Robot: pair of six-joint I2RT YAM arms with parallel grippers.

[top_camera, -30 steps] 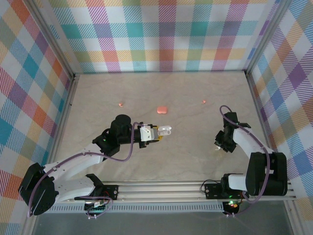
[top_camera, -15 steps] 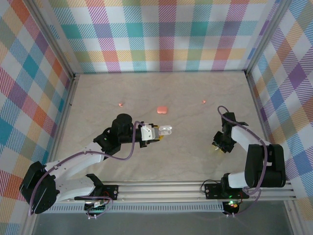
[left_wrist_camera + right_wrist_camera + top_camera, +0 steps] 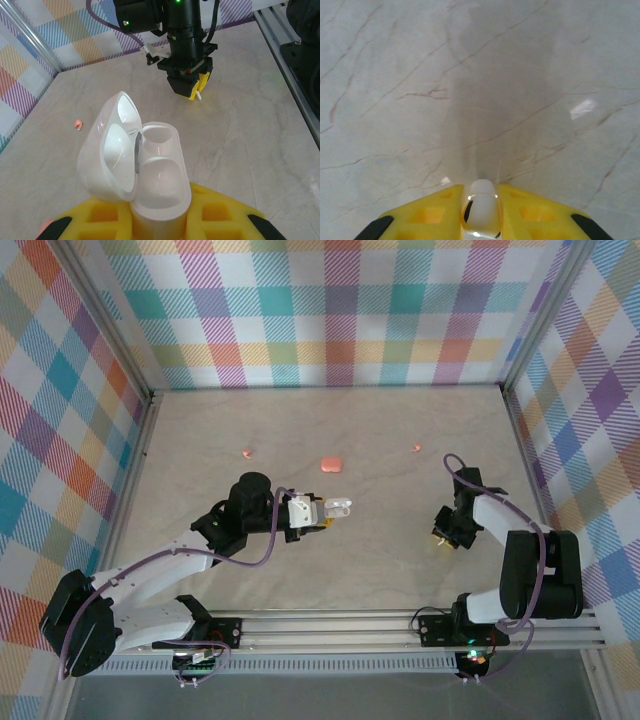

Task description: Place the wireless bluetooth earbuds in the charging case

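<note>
The pink charging case (image 3: 331, 464) lies on the bench (image 3: 400, 420) toward the far side. One pink earbud (image 3: 247, 452) sits to its left and another (image 3: 417, 448) to its right, both well apart from it. Nearer us, the left gripper (image 3: 322, 512) has its jaws clamped on an open white case (image 3: 155, 170) with empty sockets. The right gripper (image 3: 481, 197) pinches a small white earbud (image 3: 481, 212). We judge the pick-up step is in hand, and next that bud must be lined up over a socket. Since a second ago the right gripper has edged inward, while the white case has stayed put.
</note>
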